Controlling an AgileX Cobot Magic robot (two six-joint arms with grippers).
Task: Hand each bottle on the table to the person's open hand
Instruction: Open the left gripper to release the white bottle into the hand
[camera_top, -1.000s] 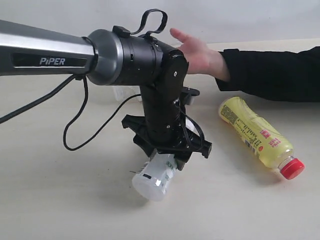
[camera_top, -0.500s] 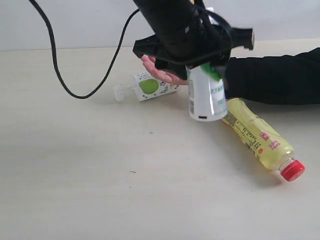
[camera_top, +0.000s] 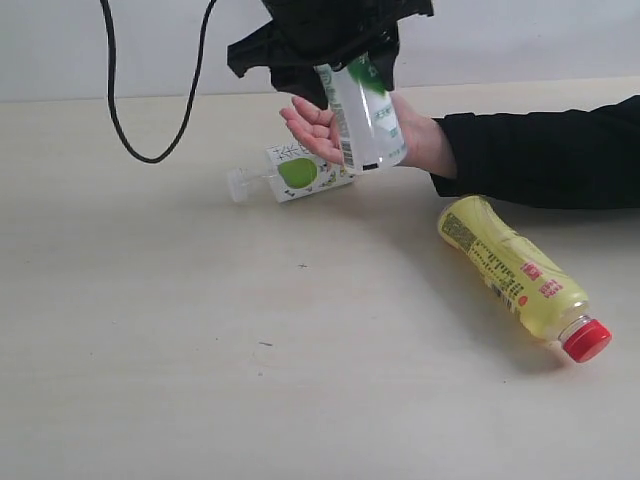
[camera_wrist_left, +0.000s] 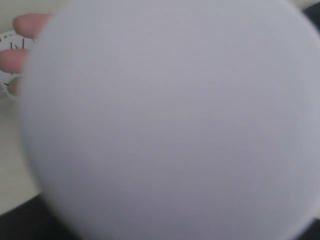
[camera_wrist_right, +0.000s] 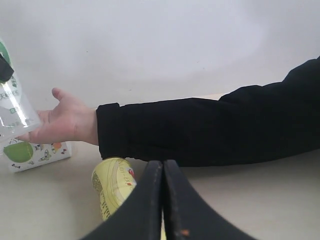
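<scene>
Pale wall rises behind the beige wood-grain bench (camera_top: 150, 330). High over the far edge, the left fingers (camera_top: 345, 62) clamp the middle of the white bottle with green label (camera_top: 368, 118). It hangs tilted, base down, in front of the palm of the person's open hand (camera_top: 316, 127); whether base and palm touch cannot be told. In the left wrist view the bottle's blurred white top end fills nearly everything. The hand is held palm up, and its black sleeve (camera_top: 540, 150) lies along the far edge toward the right. The left arm reaches down from above, and a black cable (camera_top: 125, 120) loops beside it.

The right fingers (camera_wrist_right: 163, 167) are pressed together with nothing between them, high over the bench.

Three bottles show. One is the held white one. The small green-apple bottle (camera_top: 295, 172) lies on its side just under the hand, near the far edge. The yellow bottle (camera_top: 510, 270) lies on its side at the right, red cap toward the near edge.
</scene>
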